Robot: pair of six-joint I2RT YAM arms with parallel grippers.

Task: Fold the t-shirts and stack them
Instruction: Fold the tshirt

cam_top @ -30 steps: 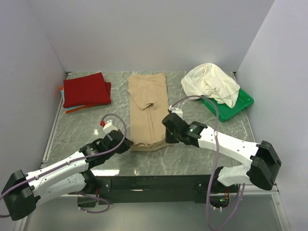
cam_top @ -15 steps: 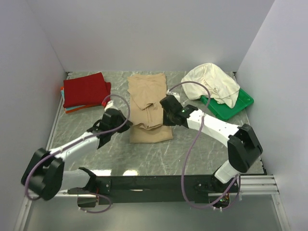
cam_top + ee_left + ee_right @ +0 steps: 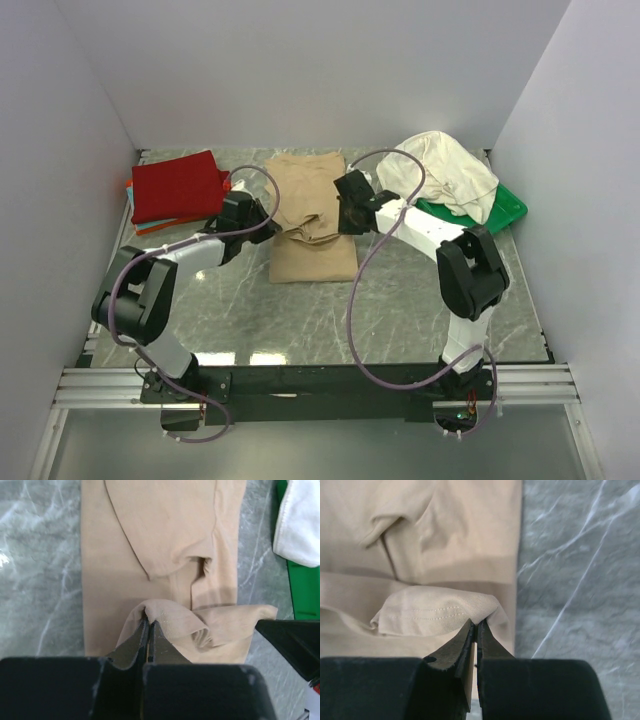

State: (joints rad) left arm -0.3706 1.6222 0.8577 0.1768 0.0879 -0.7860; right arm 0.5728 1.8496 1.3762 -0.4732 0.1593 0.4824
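A tan t-shirt (image 3: 312, 250) lies lengthwise mid-table, its near end lifted and doubled back over itself. My left gripper (image 3: 266, 222) is shut on the left corner of that raised hem (image 3: 170, 622); its fingertips (image 3: 149, 624) pinch the cloth. My right gripper (image 3: 347, 215) is shut on the hem's right corner (image 3: 435, 612), jaws (image 3: 476, 626) closed on the fold. A deep red t-shirt (image 3: 178, 186) lies folded at the back left on thin orange and teal ones (image 3: 152, 229). A cream-white t-shirt (image 3: 440, 172) is crumpled at the back right.
A green plastic tray (image 3: 497, 215) sits under the cream-white shirt by the right wall. Grey walls close in the left, back and right sides. Marble tabletop (image 3: 400, 300) shows in front of the tan shirt. The right gripper's dark finger (image 3: 292, 640) shows in the left wrist view.
Both grippers have carried the tan shirt's near hem away from the table's front edge toward the back, folding the lower part over the rest. Both arms now stretch far forward.
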